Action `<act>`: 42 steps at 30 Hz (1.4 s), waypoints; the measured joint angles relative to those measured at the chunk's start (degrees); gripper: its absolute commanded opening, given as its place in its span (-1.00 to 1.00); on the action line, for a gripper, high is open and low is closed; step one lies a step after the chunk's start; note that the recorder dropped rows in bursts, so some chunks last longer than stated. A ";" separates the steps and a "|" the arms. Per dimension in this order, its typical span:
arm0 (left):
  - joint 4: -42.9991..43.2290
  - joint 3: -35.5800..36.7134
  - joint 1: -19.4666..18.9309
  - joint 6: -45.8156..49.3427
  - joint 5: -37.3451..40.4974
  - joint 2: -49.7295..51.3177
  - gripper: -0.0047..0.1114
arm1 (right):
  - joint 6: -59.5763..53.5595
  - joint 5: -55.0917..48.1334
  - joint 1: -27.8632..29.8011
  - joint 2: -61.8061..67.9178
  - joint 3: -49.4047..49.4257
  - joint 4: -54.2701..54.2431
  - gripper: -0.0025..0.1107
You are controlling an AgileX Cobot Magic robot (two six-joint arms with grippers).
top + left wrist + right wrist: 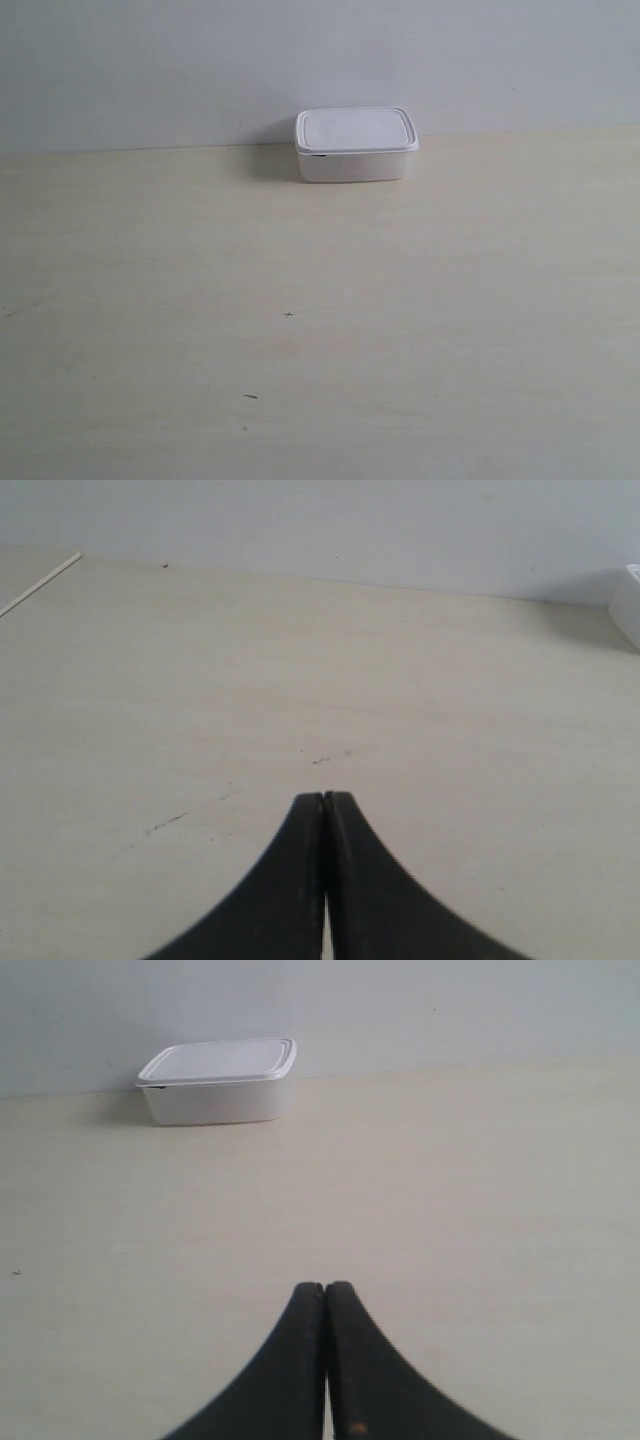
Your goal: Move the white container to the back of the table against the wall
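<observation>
Exterior view: container (pixel 356 150) at the table (pixel 300 320) back, seemingly touching the wall (pixel 200 60). Wrist views: left gripper (pixel 324 800) and right gripper (pixel 325 1288) pressed together, empty. Task looks done.

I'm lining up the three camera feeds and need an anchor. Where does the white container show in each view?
Exterior view: the white container shows whole, above centre, at the back of the table by the wall.
Left wrist view: only a sliver of it, cut off by the picture's edge.
Right wrist view: whole, beyond the shut right gripper, by the wall.
Shared landmark: the line where table meets wall.
</observation>
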State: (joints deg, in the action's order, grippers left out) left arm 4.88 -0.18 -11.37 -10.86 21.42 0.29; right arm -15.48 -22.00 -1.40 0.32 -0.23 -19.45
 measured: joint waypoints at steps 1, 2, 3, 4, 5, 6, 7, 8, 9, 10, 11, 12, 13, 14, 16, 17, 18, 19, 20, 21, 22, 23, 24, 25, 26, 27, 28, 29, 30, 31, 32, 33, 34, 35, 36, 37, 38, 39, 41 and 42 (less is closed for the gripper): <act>0.00 0.00 0.00 0.00 0.00 0.00 -0.92 | 1.05 0.33 -0.49 0.00 0.00 1.74 -0.96; 0.00 0.00 0.00 0.00 0.00 0.00 -0.92 | 2.28 0.58 -0.76 0.00 0.00 3.12 -0.96; 0.00 0.00 0.00 0.00 0.00 0.00 -0.92 | 3.23 0.71 -0.91 0.00 0.00 4.12 -0.96; 0.00 0.00 0.00 0.00 0.00 0.00 -0.92 | 4.40 0.83 -1.02 0.00 0.00 5.21 -0.96; 0.00 0.00 0.00 0.00 0.00 0.00 -0.92 | 5.17 0.83 -1.13 0.00 0.00 5.88 -0.96; 0.00 0.00 0.00 0.00 0.00 0.00 -0.92 | 5.75 0.83 -1.13 0.00 0.00 6.27 -0.96; 0.00 0.00 0.00 0.00 0.00 0.00 -0.92 | 6.27 0.83 -1.13 0.00 0.00 6.84 -0.96; 0.00 0.00 0.00 0.00 0.00 0.00 -0.92 | 6.41 0.83 -1.26 0.00 0.00 7.29 -0.96; 0.00 0.00 0.00 0.00 0.00 0.00 -0.92 | 6.72 0.98 -1.63 0.00 0.00 7.88 -0.96; 0.00 0.00 0.00 0.00 0.00 0.00 -0.92 | 7.64 1.21 -2.19 0.00 0.00 9.18 -0.96; 0.00 0.00 0.00 0.00 0.00 0.00 -0.92 | 8.80 1.31 -2.85 0.00 0.00 10.26 -0.96; 0.00 0.00 0.00 0.00 0.00 0.00 -0.92 | 9.78 1.31 -3.32 0.00 0.00 11.30 -0.96; 0.00 0.00 0.00 0.00 0.00 0.00 -0.92 | 11.27 1.42 -3.96 0.00 0.00 12.57 -0.96; 0.00 0.00 0.00 0.00 0.00 0.00 -0.92 | 12.09 1.53 -4.22 0.00 0.00 13.27 -0.96; 0.00 0.00 0.00 0.00 0.00 0.00 -0.92 | 13.37 1.55 -4.50 0.00 0.00 14.30 -0.96; 0.00 0.00 0.00 0.00 0.00 0.00 -0.92 | 13.61 1.65 -4.50 0.00 0.00 14.53 -0.96; 0.00 0.00 0.00 0.00 0.00 0.00 -0.92 | 13.82 1.65 -4.50 0.00 0.00 14.64 -0.96; 0.00 0.00 0.00 0.00 0.00 0.00 -0.92 | 13.97 1.65 -4.50 0.00 0.00 14.89 -0.96; 0.00 0.00 0.00 0.00 0.00 0.00 -0.92 | 14.09 1.65 -4.50 0.00 0.00 14.86 -0.96; 0.00 0.00 0.00 0.00 0.00 0.00 -0.92 | 14.21 1.65 -4.50 0.00 0.00 14.86 -0.96; 0.00 0.00 0.00 0.00 0.00 0.00 -0.92 | 14.21 1.65 -4.50 0.00 0.00 14.86 -0.96; 0.00 0.00 0.00 0.00 0.00 0.00 -0.92 | 14.33 1.65 -4.50 0.00 0.00 14.86 -0.96; 0.00 0.00 0.00 0.00 0.00 0.00 -0.92 | 14.43 1.65 -4.50 0.00 0.00 14.86 -0.96; 0.00 0.00 0.00 0.00 0.00 0.00 -0.92 | 14.41 1.65 -4.50 0.00 0.00 14.86 -0.96; 0.00 0.00 0.00 0.00 0.00 0.00 -0.92 | 14.41 1.65 -4.50 0.00 0.00 14.86 -0.96; 0.00 0.00 0.00 0.00 0.00 0.00 -0.92 | 14.41 1.65 -4.50 0.00 0.00 14.86 -0.96; 0.00 0.00 0.00 0.00 0.00 0.00 -0.92 | 14.53 1.65 -4.50 0.00 0.00 14.86 -0.96; 0.00 0.00 0.00 0.00 0.00 0.00 -0.92 | 14.53 1.65 -4.50 0.00 0.00 14.86 -0.96; 0.09 0.00 0.00 0.00 0.00 0.00 -0.92 | 14.64 1.65 -4.50 0.00 0.00 14.86 -0.96; 0.09 0.00 0.00 0.00 0.00 0.00 -0.92 | 14.64 1.65 -4.50 0.00 0.00 14.65 -0.96; 0.09 0.00 0.00 0.00 0.00 0.00 -0.92 | 14.64 1.65 -4.50 0.00 0.00 14.06 -0.96; 0.09 0.00 0.00 0.00 0.00 0.00 -0.92 | 14.64 1.65 -4.50 0.00 0.00 13.39 -0.96; 0.09 0.00 0.00 0.00 0.00 0.00 -0.92 | 14.64 1.65 -4.50 0.00 0.00 12.41 -0.96; 0.09 0.00 0.00 0.00 0.00 0.00 -0.92 | 14.64 1.65 -4.50 0.00 0.00 11.43 -0.96; 0.09 0.00 0.00 0.00 0.00 0.00 -0.92 | 14.64 1.65 -4.50 0.00 0.00 10.66 -0.96; 0.09 0.00 0.00 0.00 0.00 0.00 -0.92 | 14.64 1.65 -4.50 0.00 0.00 10.08 -0.96; 0.09 0.00 0.00 0.00 0.00 0.00 -0.92 | 14.64 1.65 -4.50 0.00 0.00 9.75 -0.96; 0.09 0.00 0.00 0.00 0.00 0.00 -0.92 | 14.64 1.65 -4.50 0.00 0.00 9.63 -0.96; 0.09 0.00 0.00 0.00 0.00 0.00 -0.92 | 14.64 1.65 -4.50 0.00 0.00 9.35 -0.96; 0.09 0.00 0.00 0.00 0.00 0.00 -0.92 | 14.64 1.65 -4.50 0.00 0.00 9.35 -0.96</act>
State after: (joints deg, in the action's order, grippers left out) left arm 4.96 -0.18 -11.37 -10.86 21.42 0.29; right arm -0.84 -20.36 -5.90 0.32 -0.23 -10.10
